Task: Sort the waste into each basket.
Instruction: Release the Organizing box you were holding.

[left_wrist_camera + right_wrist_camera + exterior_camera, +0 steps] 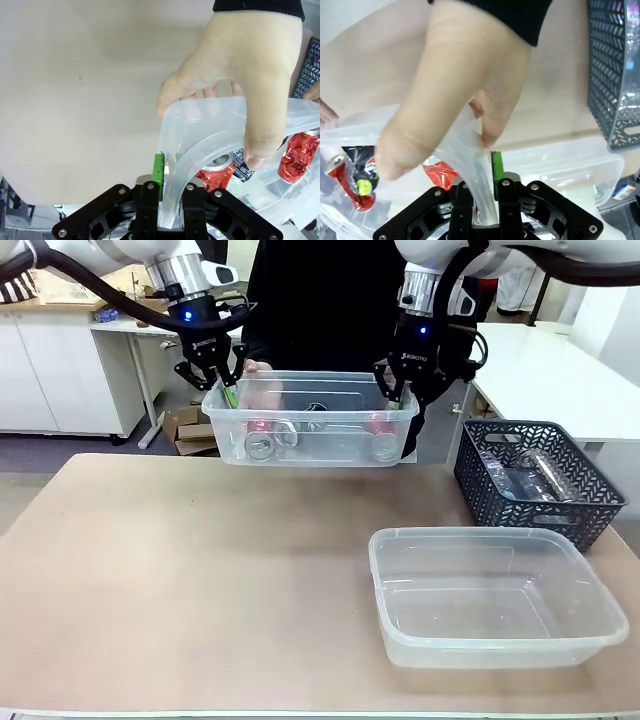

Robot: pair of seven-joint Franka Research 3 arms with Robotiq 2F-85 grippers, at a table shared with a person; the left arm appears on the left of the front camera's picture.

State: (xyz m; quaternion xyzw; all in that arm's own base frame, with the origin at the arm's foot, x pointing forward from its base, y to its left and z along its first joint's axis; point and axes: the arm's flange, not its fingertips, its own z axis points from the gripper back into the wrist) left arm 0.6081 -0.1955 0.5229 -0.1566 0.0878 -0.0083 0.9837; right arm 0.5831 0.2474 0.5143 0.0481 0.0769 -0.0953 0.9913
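Observation:
A clear tub (310, 445) holding red and black cans (262, 445) hangs in the air above the table's far edge. My left gripper (222, 387) is shut on its left rim, and my right gripper (400, 390) is shut on its right rim. In the left wrist view the rim (172, 175) sits pinched between the fingers (158, 170), and a person's hand (240, 75) grips the same corner above cans (300, 155). In the right wrist view a hand (460, 85) also holds the rim (480, 185). A second clear tub (490, 595) lies empty at the front right.
A dark blue-grey lattice basket (535, 480) with clear bottles inside stands at the right, behind the empty tub. The person stands close behind the lifted tub. A white counter and cardboard boxes are at the far left.

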